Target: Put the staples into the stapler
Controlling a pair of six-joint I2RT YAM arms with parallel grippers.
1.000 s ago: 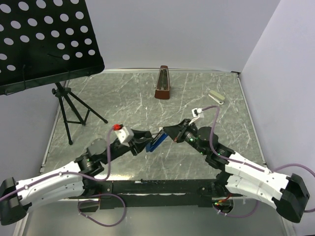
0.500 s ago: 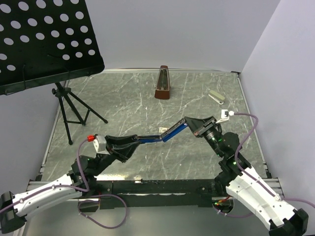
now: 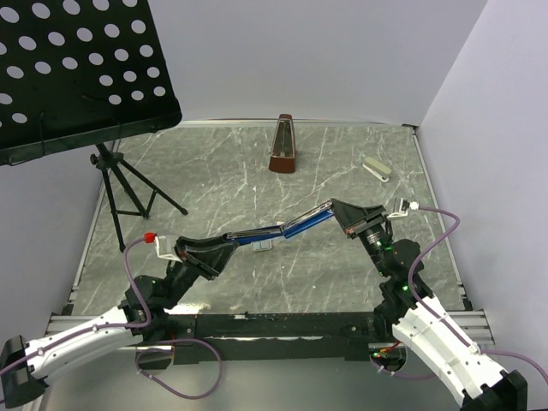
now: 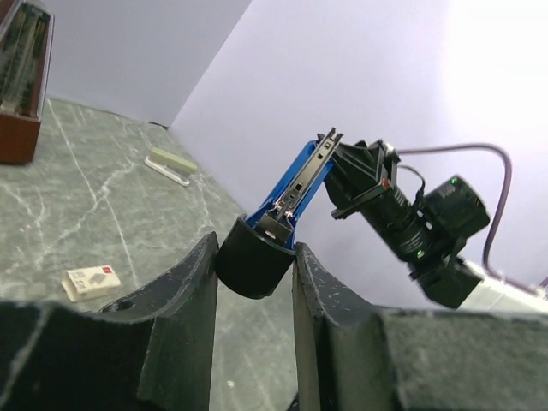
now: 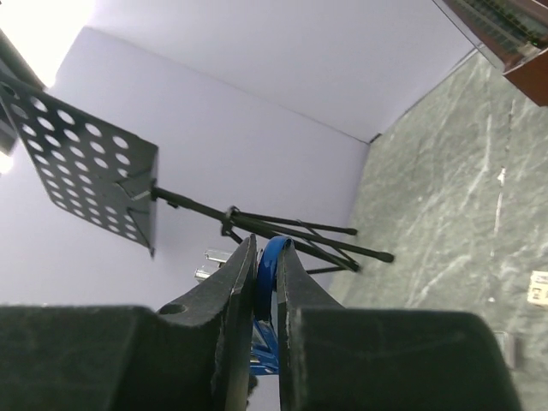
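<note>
Grey marbled counter (image 3: 342, 154) enclosed by pale walls, seen from above. Largest on it is a black perforated music stand (image 3: 77, 68) on a tripod at far left; a brown metronome (image 3: 283, 145) stands upright at the far centre. The blue stapler (image 3: 304, 224) is lifted off the counter and swung open at its hinge, so that its two halves run in a nearly straight line between the arms. The left tool (image 3: 214, 250) stands moderately open and clamps the stapler's rounded black end between its fingers (image 4: 184, 291). The right tool (image 3: 341, 212), jaws narrow, pinches the thin blue edge of the other half. A small pale stapler (image 3: 377, 169) lies at far right, well apart from both arms. Smallest is the box of staples (image 3: 262, 247), lying flat on the counter near the middle of the open stapler and apart from both tools. The top view alone gives the full span of the stapler and both arms. The left wrist view best shows the silvery rail inside the raised blue half, and the reddish print on the box. The right wrist view shows how little gap remains between its fingers, with the music stand behind them. There the box is cut by the right edge of the picture.
</note>
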